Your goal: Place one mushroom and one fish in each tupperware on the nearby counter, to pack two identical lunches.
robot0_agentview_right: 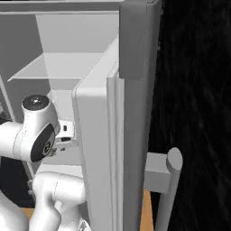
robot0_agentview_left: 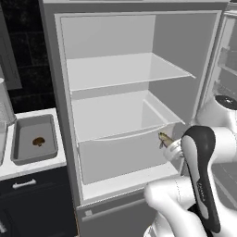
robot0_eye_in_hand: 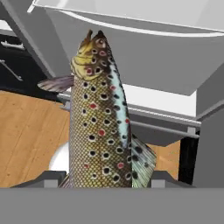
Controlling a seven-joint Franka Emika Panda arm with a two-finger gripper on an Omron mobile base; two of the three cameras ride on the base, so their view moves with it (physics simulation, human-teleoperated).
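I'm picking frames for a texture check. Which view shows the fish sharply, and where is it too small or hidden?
Hand view: the fish is crisp, spots and scales clear, evenly lit, no glare. Left base view: it is a tiny sliver by the fridge drawer, detail lost. Right base view: the fridge door blocks most of the scene.

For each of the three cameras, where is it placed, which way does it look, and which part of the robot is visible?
Left base view: behind the arm to its left, facing the open fridge and the counter tupperware with a mushroom; arm lower right.
Right base view: behind-right, facing the fridge door's edge; arm lower left.
Hand view: on the hand, looking along the tool shut on the fish.
Shared: left base and hand views both show the fish.
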